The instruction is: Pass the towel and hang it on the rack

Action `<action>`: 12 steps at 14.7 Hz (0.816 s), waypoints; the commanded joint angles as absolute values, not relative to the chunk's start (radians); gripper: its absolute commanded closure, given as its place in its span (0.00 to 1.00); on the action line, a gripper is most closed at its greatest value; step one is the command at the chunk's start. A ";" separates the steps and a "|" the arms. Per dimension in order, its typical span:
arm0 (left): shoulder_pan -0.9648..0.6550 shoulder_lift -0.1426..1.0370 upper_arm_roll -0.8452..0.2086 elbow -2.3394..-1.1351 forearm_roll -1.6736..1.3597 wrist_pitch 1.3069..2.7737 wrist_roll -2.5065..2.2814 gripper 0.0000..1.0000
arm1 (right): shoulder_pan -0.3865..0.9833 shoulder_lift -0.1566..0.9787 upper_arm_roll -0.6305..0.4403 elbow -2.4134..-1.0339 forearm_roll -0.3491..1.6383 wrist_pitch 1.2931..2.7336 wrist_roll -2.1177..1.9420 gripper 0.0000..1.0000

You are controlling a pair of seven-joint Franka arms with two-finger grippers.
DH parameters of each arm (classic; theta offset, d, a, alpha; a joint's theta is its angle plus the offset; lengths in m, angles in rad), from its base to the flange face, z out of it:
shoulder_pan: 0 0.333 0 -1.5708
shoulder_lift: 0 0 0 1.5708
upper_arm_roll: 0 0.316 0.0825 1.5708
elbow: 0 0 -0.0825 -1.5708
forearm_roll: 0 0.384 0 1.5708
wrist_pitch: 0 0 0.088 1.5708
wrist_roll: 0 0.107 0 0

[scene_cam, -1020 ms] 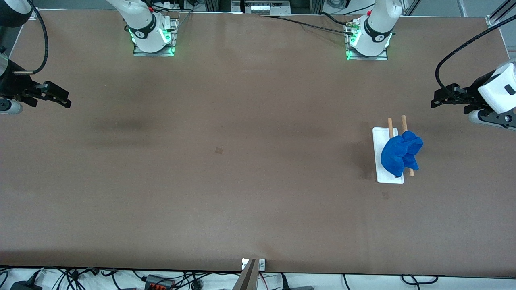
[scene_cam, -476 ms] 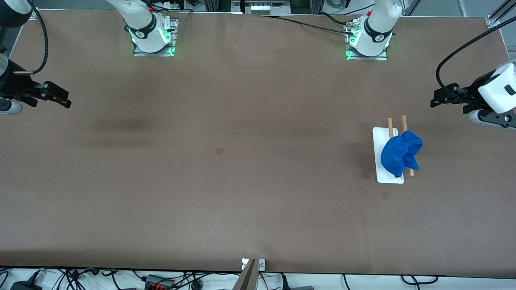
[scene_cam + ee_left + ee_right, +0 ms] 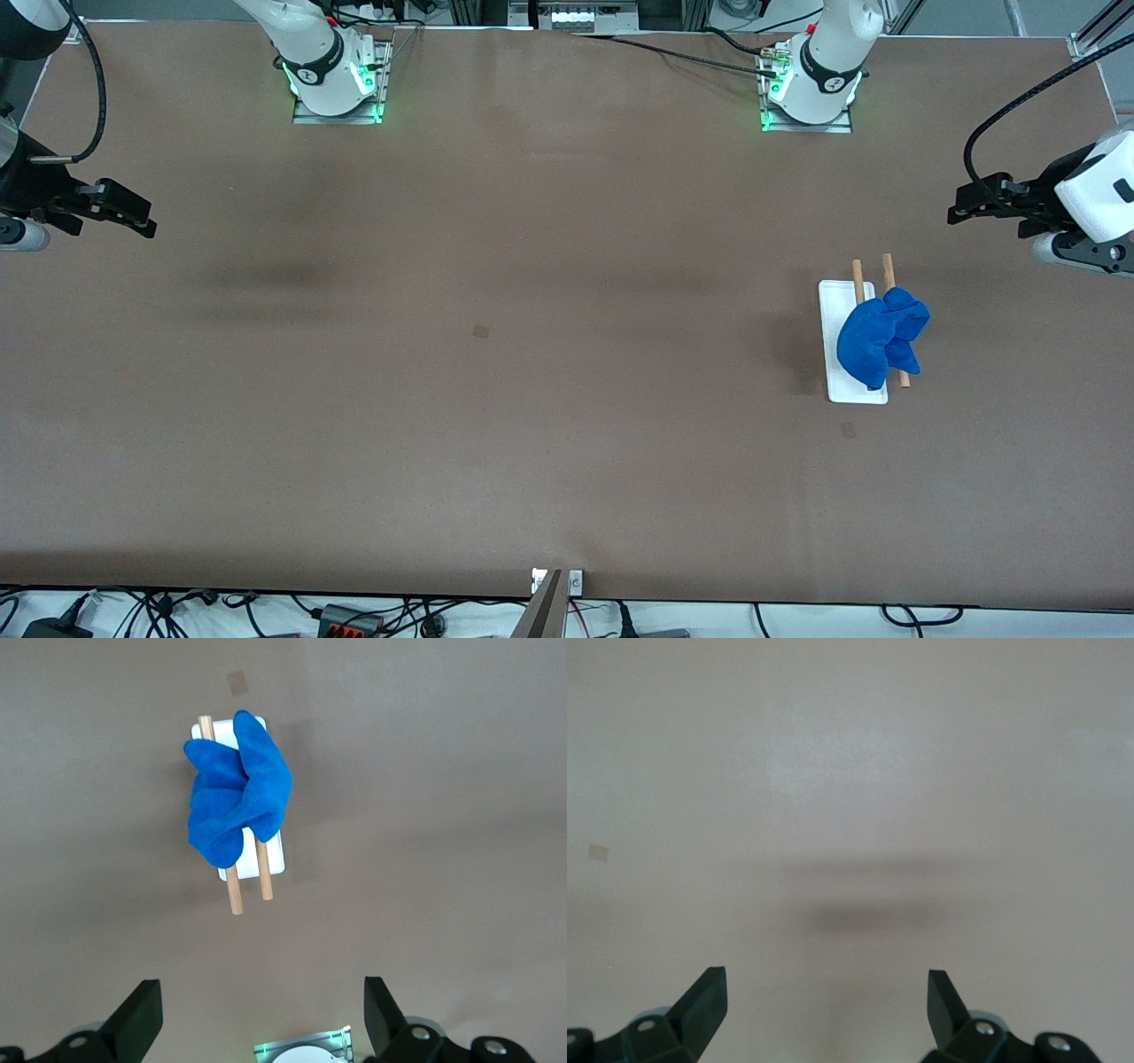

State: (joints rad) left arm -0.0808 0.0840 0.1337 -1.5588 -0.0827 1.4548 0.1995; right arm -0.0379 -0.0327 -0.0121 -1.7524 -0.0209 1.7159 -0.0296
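The towel (image 3: 880, 341) is lying bunched over the rack (image 3: 853, 390) toward the left arm's end of the table, risking sliding off unaided, the left gripper (image 3: 961, 206) and right gripper (image 3: 142, 217) both hanging apart, empty.

A robotics lab, shown by two arm bases (image 3: 335, 78) bolted to a wide brown table (image 3: 496, 372) with green status lights lit, aluminium framing (image 3: 1094, 31) seen at the edge, cables and power adapters (image 3: 345, 620) strewn below it
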 commanded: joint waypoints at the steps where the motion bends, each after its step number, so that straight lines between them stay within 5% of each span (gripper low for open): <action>1: -0.081 0.072 0.132 -1.551 -0.078 1.463 0.199 0.00 | -0.051 -0.035 0.002 -1.740 -0.023 1.701 -0.037 0.00; 12: -0.077 0.009 0.115 -1.611 -0.040 1.502 0.209 0.00 | -0.052 -0.035 0.002 -1.740 -0.021 1.701 -0.035 0.00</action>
